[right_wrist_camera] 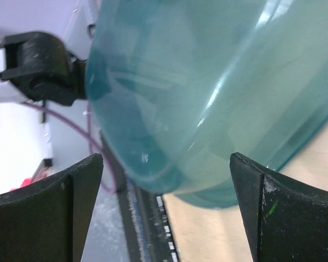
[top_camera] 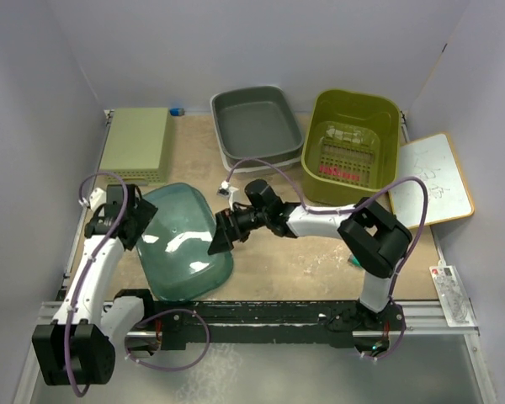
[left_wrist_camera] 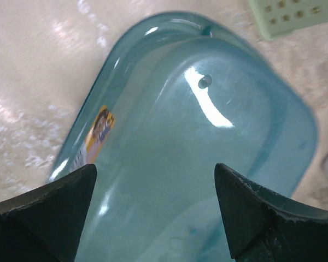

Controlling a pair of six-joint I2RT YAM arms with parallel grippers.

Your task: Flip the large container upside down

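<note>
At lower left of centre on the tabletop (top_camera: 320,257), the teal translucent container (top_camera: 185,244) lies bottom up, the left gripper (top_camera: 141,220) and right gripper (top_camera: 220,241) spread wide at its opposite sides.

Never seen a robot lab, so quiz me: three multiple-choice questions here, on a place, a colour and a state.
1. Where is the grey tray? A. At the back, left of the green bin. B. Held in the air. C. At the near edge.
2. What colour is the big tub at the near side? A. Red. B. Teal. C. White.
3. The left fingers are: A. Shut. B. Apart. C. Hidden.
Answers: 1A, it lies by the rear wall; 2B, see-through teal; 3B, a wide gap shows.
</note>
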